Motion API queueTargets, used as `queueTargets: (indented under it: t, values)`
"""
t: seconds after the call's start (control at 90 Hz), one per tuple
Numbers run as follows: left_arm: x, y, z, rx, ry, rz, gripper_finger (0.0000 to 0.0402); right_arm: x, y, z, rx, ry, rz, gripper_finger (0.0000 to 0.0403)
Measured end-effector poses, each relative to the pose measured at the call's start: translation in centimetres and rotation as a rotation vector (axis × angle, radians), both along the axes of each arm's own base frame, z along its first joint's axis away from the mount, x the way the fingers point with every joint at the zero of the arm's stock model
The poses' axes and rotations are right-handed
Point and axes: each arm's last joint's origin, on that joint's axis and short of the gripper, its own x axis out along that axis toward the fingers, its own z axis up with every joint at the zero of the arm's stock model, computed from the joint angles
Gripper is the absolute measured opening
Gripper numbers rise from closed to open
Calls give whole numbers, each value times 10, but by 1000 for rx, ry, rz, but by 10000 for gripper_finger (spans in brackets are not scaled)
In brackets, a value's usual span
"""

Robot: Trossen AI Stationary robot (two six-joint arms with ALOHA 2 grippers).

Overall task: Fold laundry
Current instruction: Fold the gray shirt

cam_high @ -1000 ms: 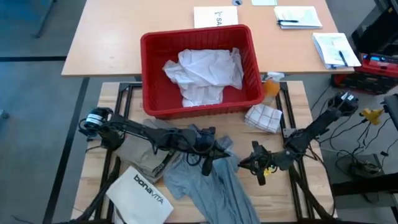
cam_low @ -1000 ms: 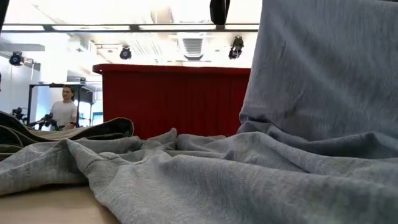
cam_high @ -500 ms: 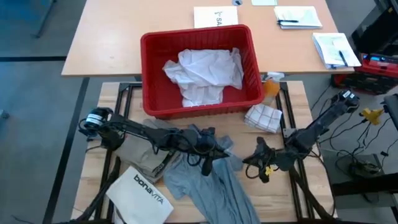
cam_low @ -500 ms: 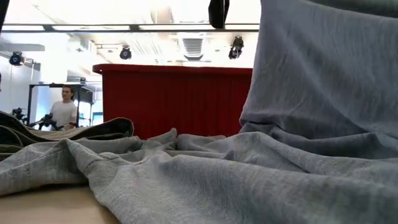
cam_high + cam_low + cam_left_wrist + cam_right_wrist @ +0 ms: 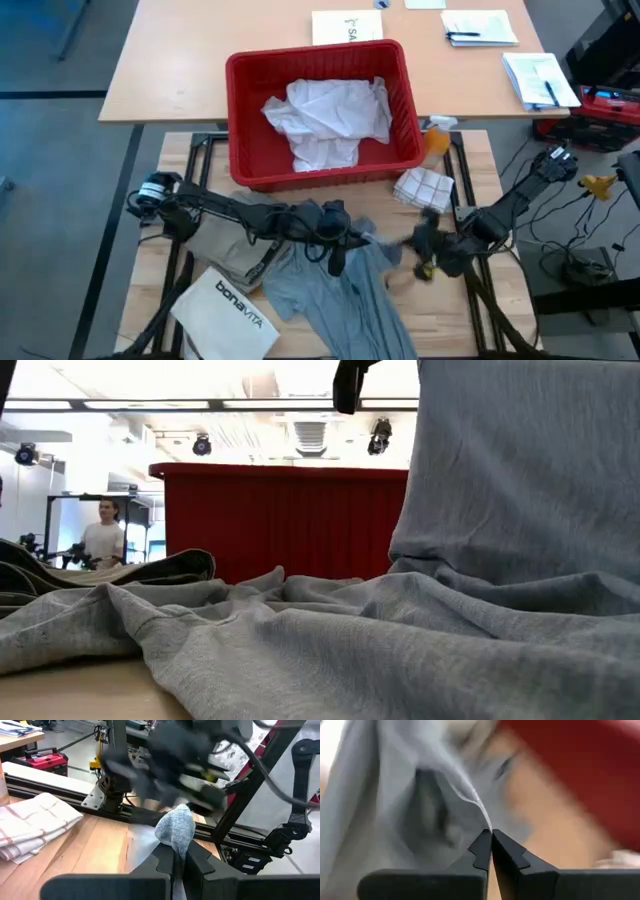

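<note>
The grey T-shirt (image 5: 345, 295) lies crumpled on the wooden table, its far part lifted; in the low view it hangs as a grey sheet (image 5: 520, 480). My left gripper (image 5: 336, 243) is shut on a bunch of it (image 5: 175, 827). My right gripper (image 5: 425, 250), blurred, is just to the right and shut on a thin ridge of the same shirt (image 5: 470, 800). The khaki-tan piece (image 5: 215, 245) lies flat under my left arm. The white shirt (image 5: 325, 120) lies heaped in the red basket (image 5: 405, 75). My left gripper pinches a bunched fold of the grey T-shirt (image 5: 176, 836) between its two fingers; the bunch bulges out past the fingertips. The held part is lifted and the rest trails down onto the table. My right gripper pinches a thin fold or edge of the grey T-shirt (image 5: 485, 822) at its fingertips. The cloth runs away from the tips as a taut ridge.
A white bag printed "bonavita" (image 5: 225, 305) lies at the near left. A folded checked cloth (image 5: 425, 188) and an orange bottle (image 5: 437, 140) sit at the basket's right. Papers lie on the far table. A person (image 5: 102, 540) stands in the room beyond.
My right gripper has moved toward the table's right and slightly toward the far edge, fast enough to blur, drawing the grey T-shirt's held part with it. The part of the shirt on the table has stayed put.
</note>
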Motion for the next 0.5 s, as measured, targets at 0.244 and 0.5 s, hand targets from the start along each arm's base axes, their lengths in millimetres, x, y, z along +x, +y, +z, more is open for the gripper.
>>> queueTargets:
  t: [0.244,0.5]
  values:
    - [0,1,0,17,-2,-1,0,4,1,-3,40,95,228,0]
    - [0,1,0,18,-1,-9,0,11,0,-7,57,150,274,0]
